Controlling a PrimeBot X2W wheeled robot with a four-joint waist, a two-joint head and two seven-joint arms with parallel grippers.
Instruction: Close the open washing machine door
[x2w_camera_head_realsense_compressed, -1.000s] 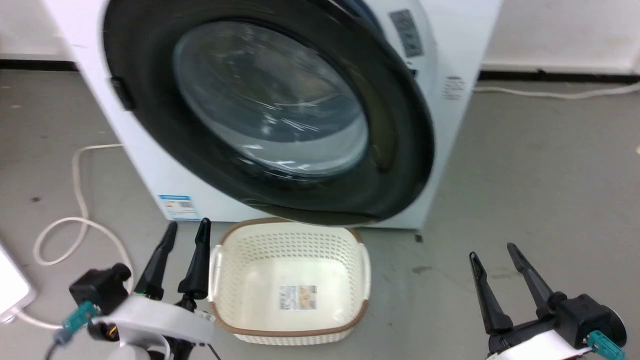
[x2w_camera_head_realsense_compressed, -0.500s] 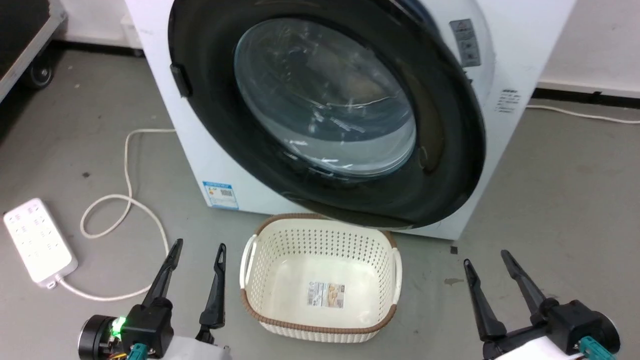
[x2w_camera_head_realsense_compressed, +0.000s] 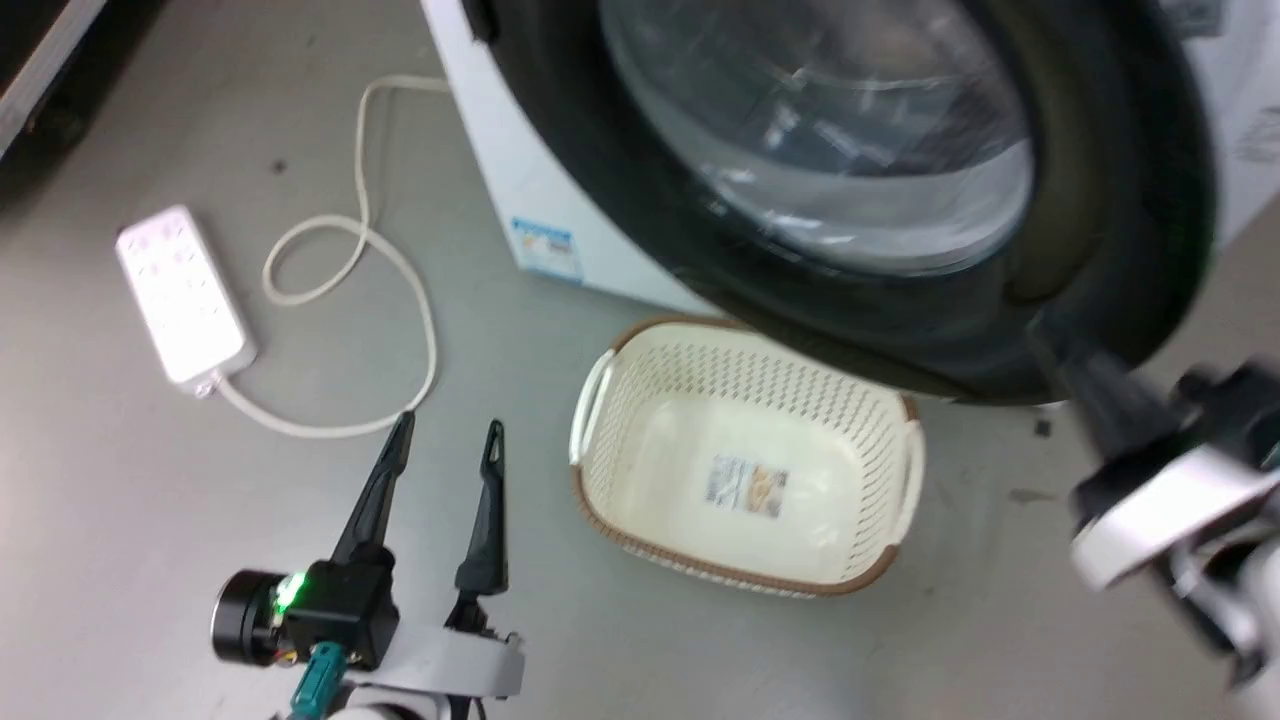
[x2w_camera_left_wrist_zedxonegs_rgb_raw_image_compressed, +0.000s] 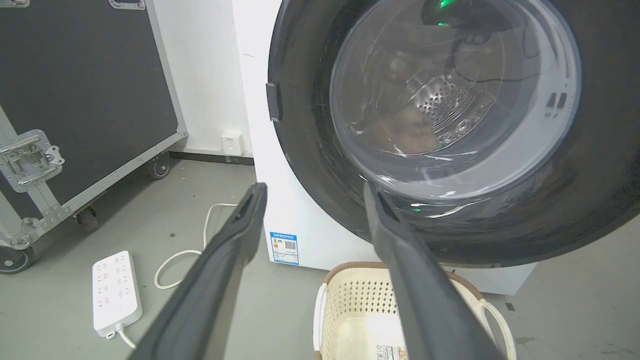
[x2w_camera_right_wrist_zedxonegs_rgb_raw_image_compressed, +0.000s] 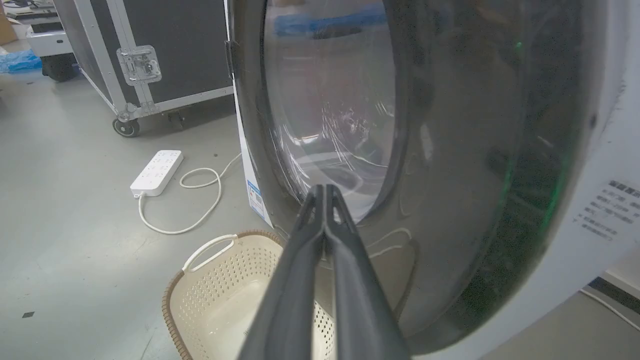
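The washing machine (x2w_camera_head_realsense_compressed: 520, 170) is a white box with a blue-and-white sticker (x2w_camera_head_realsense_compressed: 545, 248) at its lower corner. Its door (x2w_camera_head_realsense_compressed: 1110, 230), a glossy black disc with a bulging glass window (x2w_camera_head_realsense_compressed: 830, 140), stands open, swung out from the front. My right gripper (x2w_camera_head_realsense_compressed: 1060, 360) is blurred at the door's lower right rim. In the right wrist view this gripper (x2w_camera_right_wrist_zedxonegs_rgb_raw_image_compressed: 325, 190) is shut with nothing in it, its tips just before the door (x2w_camera_right_wrist_zedxonegs_rgb_raw_image_compressed: 450, 175). My left gripper (x2w_camera_head_realsense_compressed: 448, 428) stands open above the floor, left of the basket, its fingers (x2w_camera_left_wrist_zedxonegs_rgb_raw_image_compressed: 230, 240) spread before the door (x2w_camera_left_wrist_zedxonegs_rgb_raw_image_compressed: 310, 150).
A cream perforated basket (x2w_camera_head_realsense_compressed: 800, 395) sits on the floor right under the door. A white power strip (x2w_camera_head_realsense_compressed: 180, 295) with a looped cord (x2w_camera_head_realsense_compressed: 400, 290) lies to the left. A black wheeled flight case (x2w_camera_left_wrist_zedxonegs_rgb_raw_image_compressed: 85, 90) stands beside the machine.
The camera has turned, shifting the whole picture. My right gripper has moved to the door's lower right rim and its fingers have shut. The left gripper stays open.
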